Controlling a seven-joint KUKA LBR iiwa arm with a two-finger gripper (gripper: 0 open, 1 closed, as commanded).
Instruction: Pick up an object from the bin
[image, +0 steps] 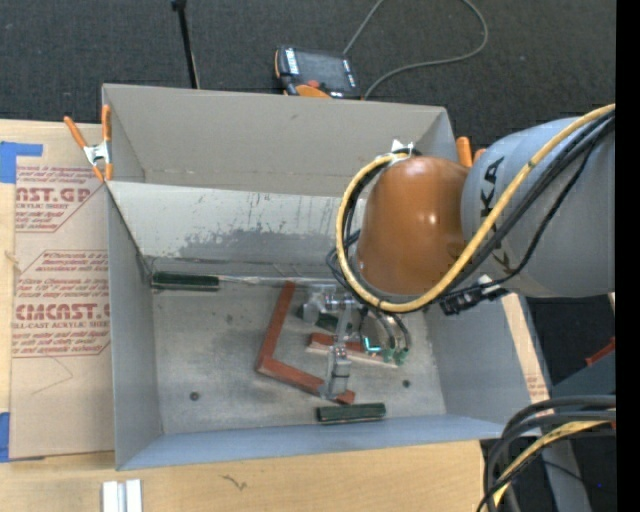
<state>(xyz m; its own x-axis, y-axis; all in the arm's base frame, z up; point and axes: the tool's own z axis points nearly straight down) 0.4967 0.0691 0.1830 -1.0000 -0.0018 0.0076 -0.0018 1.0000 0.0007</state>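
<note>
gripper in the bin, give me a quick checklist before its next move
1. Gripper down inside the bin, low over the floor: ok.
2. Target under it: the near end of the red-brown angle piece lies at its tip: ok.
3. Grip on anything: cannot tell.
4. Room in front: front dark bar lies close by: not ok.
5. Back dark bar, at back left, out of the way: ok.

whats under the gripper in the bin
The gripper is above the near end of a red-brown bent bar, with a tan strip beside it. The arm's orange cover hides whatever lies behind it on the bin floor.
</note>
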